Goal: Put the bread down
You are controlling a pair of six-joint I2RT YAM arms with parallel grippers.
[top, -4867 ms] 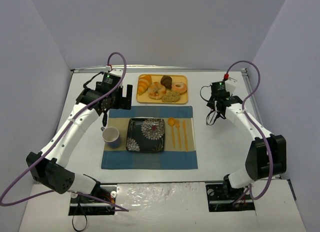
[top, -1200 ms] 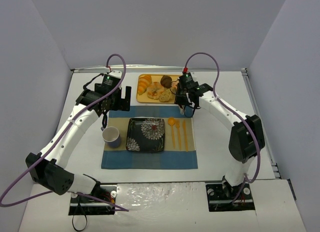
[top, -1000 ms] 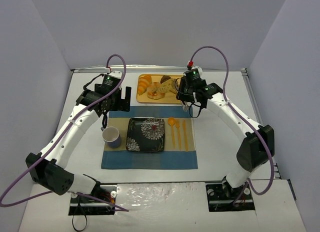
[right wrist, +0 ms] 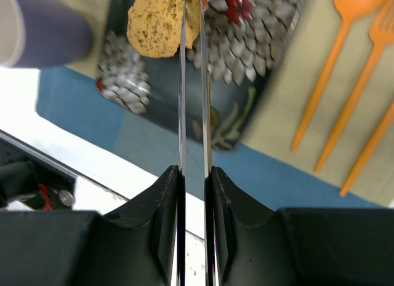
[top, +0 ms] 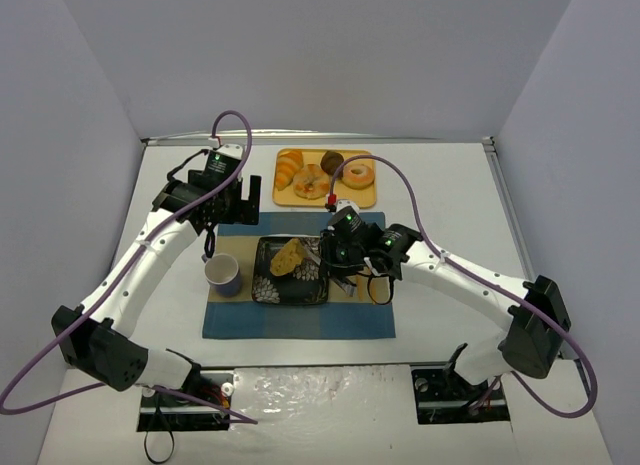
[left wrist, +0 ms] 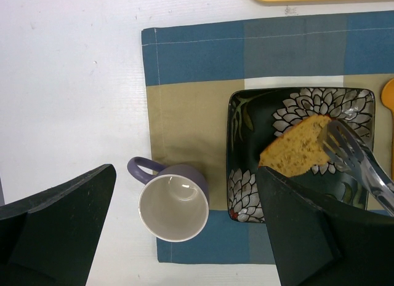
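Note:
The bread (top: 290, 256) is a flattish golden-tan piece, pinched at its right end by shiny metal tongs (top: 312, 255). It hangs tilted just over the black flowered plate (top: 268, 288); I cannot tell whether it touches. My right gripper (top: 340, 253) is shut on the tongs' handles. In the right wrist view the gripper (right wrist: 194, 175) clamps the tongs (right wrist: 192, 83), with the bread (right wrist: 157, 24) at their tips over the plate (right wrist: 246, 64). My left gripper (top: 245, 200) is open and empty, hovering above the mat's far left corner. The left wrist view shows its wide-apart gripper (left wrist: 184, 172), the bread (left wrist: 295, 147) and the tongs (left wrist: 357, 163).
A purple mug (top: 223, 274) stands on the blue and tan placemat (top: 300, 325), left of the plate. An orange spoon, fork and knife (top: 358, 270) lie right of the plate. A yellow tray (top: 368, 198) at the back holds a croissant (top: 288, 168), doughnuts (top: 358, 173) and a dark muffin (top: 331, 163).
My right arm has swung from the yellow tray forward and left to the plate, carrying the bread in the tongs. The left arm has not moved.

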